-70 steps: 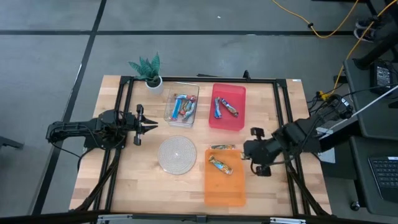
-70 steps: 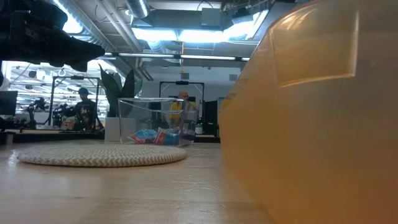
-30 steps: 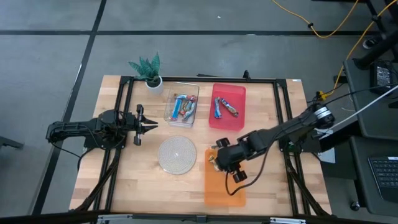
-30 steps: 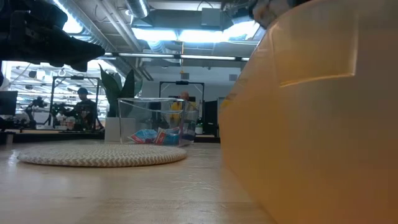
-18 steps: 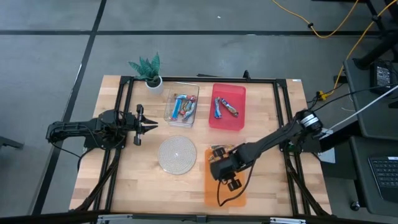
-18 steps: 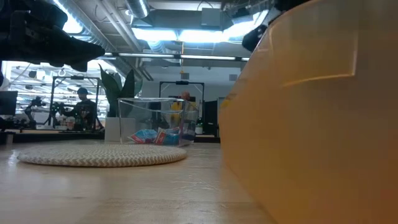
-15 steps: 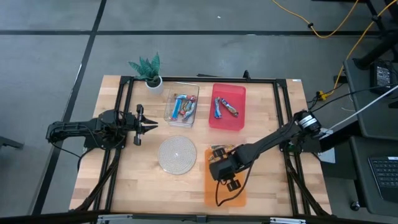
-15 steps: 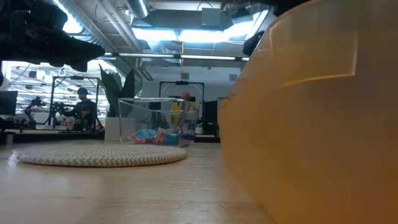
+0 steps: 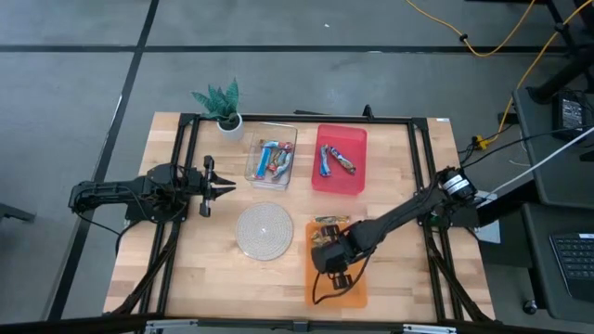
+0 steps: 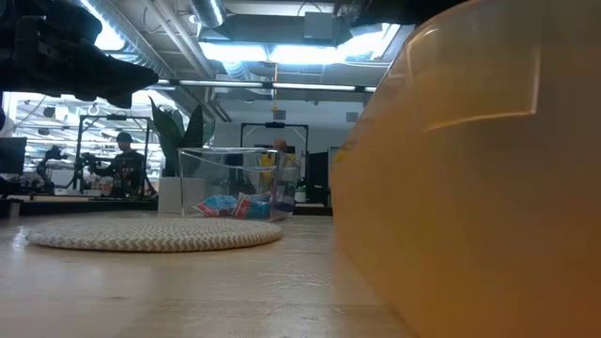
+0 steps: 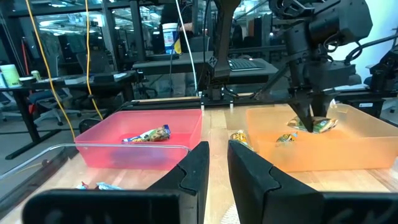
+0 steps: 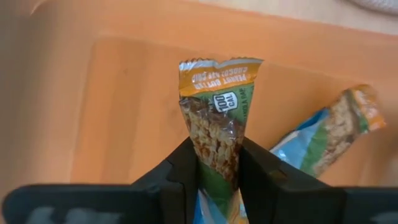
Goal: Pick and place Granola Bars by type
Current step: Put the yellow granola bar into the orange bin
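My right gripper (image 9: 327,254) reaches down into the orange bin (image 9: 348,289) and is shut on a granola bar (image 12: 217,109) with an orange-tan end and a green body. A second bar (image 12: 329,134) lies on the bin floor beside it. Another bar (image 9: 331,221) lies at the bin's far end. The clear bin (image 9: 252,139) holds several blue and red-brown bars (image 9: 270,158), and the red bin (image 9: 358,179) holds two (image 9: 336,160). My left gripper (image 9: 223,188) waits, shut, over the table's left side. My right gripper pinches the granola bar between its two fingers (image 12: 186,162) across the wrapper's green middle part (image 12: 219,158). It comes from above, pointing down. The bar lies roughly level at the fingertips with its orange-tan end (image 12: 219,74) out to the side, inside the orange bin; whether that end touches the floor, I cannot tell.
A round woven mat (image 9: 264,230) lies left of the orange bin. A small potted plant (image 9: 223,107) stands at the table's far left corner. A black frame (image 9: 422,176) runs along the table's sides. Cables and desks lie beyond the right edge.
My right gripper, shut, has moved slightly toward the table's near edge over the orange bin. It has also gone down into the bin: in the low view it has partly come into sight above the bin's wall.
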{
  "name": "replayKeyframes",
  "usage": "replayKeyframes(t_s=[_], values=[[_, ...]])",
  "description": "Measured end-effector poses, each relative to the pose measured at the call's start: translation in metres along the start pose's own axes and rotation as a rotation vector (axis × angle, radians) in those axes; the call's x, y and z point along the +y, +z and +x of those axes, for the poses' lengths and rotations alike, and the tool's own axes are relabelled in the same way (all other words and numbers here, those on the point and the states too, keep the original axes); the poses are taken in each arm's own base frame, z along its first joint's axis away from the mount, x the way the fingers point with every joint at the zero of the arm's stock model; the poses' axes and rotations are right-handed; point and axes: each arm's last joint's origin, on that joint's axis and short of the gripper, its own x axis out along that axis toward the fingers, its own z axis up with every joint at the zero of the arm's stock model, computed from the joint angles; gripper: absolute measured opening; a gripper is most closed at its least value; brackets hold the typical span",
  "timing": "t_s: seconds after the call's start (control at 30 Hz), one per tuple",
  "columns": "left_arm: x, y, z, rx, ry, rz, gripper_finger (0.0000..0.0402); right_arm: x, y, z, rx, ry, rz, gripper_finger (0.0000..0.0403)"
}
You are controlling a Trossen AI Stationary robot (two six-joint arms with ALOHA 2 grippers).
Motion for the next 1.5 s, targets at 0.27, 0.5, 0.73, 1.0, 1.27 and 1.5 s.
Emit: replayKeyframes(t_s=[0.27,0.5,0.73,1.0,1.27,1.5], values=[[0.000,0.000,0.000,0.000,0.000,0.000,0.0055,0.000,0.005,0.000,-0.043,0.015,0.064,0.0099],[0.000,0.000,0.000,0.000,0.000,0.000,0.0055,-0.003,0.006,0.000,-0.048,-0.002,0.145,0.0099],[0.000,0.000,0.000,0.000,0.000,0.000,0.0055,-0.010,0.007,0.000,-0.048,-0.008,0.228,0.0099],[0.000,0.000,0.000,0.000,0.000,0.000,0.0055,-0.013,0.006,0.000,-0.024,0.006,0.302,0.0144],[0.000,0.000,0.000,0.000,0.000,0.000,0.0055,-0.012,0.008,-0.008,-0.006,0.014,0.381,0.0208],[0.000,0.000,0.000,0.000,0.000,0.000,0.0055,-0.009,0.024,-0.050,0.055,-0.028,0.305,0.0210]])
